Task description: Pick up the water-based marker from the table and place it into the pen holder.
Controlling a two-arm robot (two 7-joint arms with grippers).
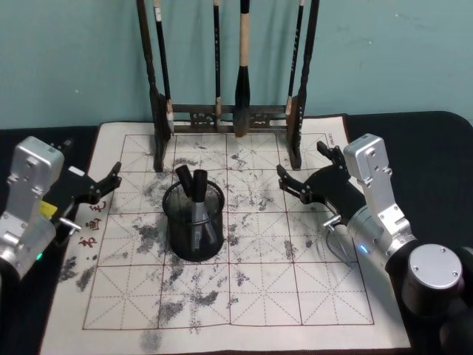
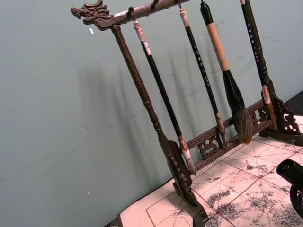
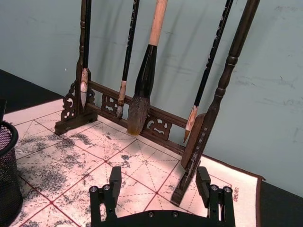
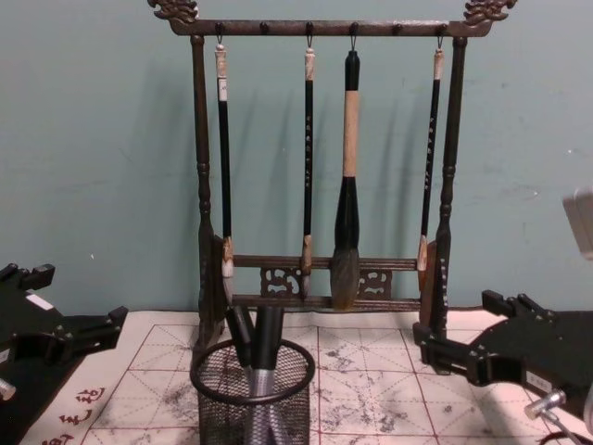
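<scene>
The pen holder [image 1: 176, 238], a black wire-mesh cup, stands on the ink-stained mat left of centre; its wall also shows in the chest view [image 4: 215, 408] and at the edge of the right wrist view [image 3: 6, 179]. Two dark-capped, grey-barrelled markers [image 1: 199, 194] [image 4: 269, 336] lean inside it; I cannot tell which is the water-based marker. My left gripper [image 1: 92, 194] [image 4: 72, 304] hovers open and empty at the mat's left edge. To the holder's right, my right gripper [image 1: 305, 167] [image 3: 158, 182] [image 4: 458, 321] is open and holds nothing.
A tall dark wooden brush rack [image 1: 225, 117] [image 4: 320, 158] with several hanging brushes stands at the back of the gridded mat [image 1: 259, 296], against a teal wall. The mat lies on a black tabletop [image 1: 429, 140].
</scene>
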